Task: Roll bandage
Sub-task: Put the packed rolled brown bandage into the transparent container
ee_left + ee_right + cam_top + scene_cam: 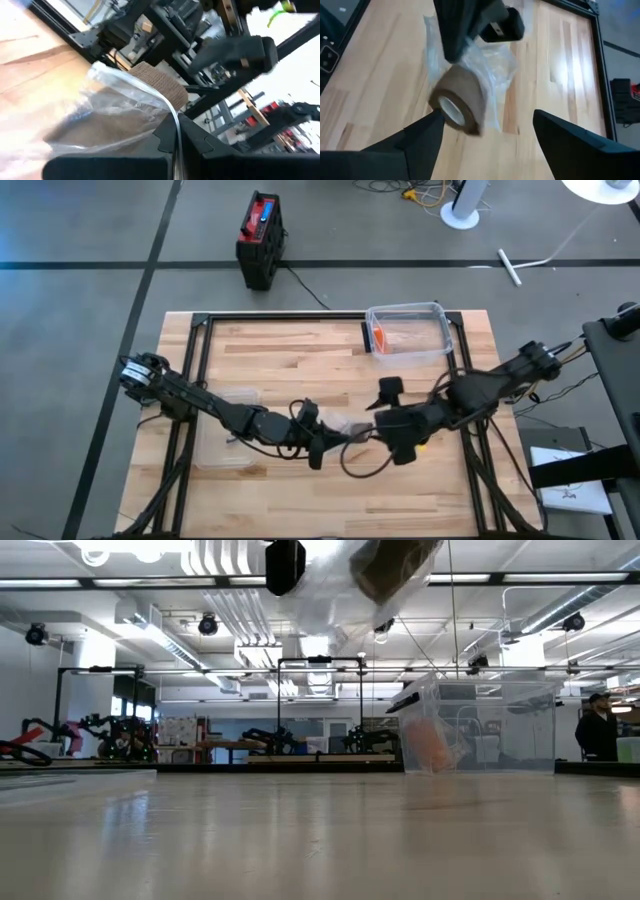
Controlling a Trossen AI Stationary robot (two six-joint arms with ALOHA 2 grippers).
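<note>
A brown bandage roll [460,102] sits inside a clear plastic bag [492,70], lifted above the middle of the table [300,340]. My left gripper [318,438] is shut on the bag; in the right wrist view it shows above the roll [462,30]. My right gripper [487,130] is open and faces the roll from the table's right. The roll is just beyond its fingertips, close to one finger [427,130]; I cannot tell whether they touch. In the low view the bag and roll [395,570] hang high above the tabletop. My left gripper pinches the clear bag's edge [172,117] between its two shut fingers [200,142]. The bag is lifted clear of the table. The roll [160,85] lies in the bag beyond the fingertips.
A clear plastic box [408,330] with something orange inside stands at the table's far right. A clear flat lid or tray [225,435] lies on the left part of the table under my left arm. A person [598,725] stands in the room beyond.
</note>
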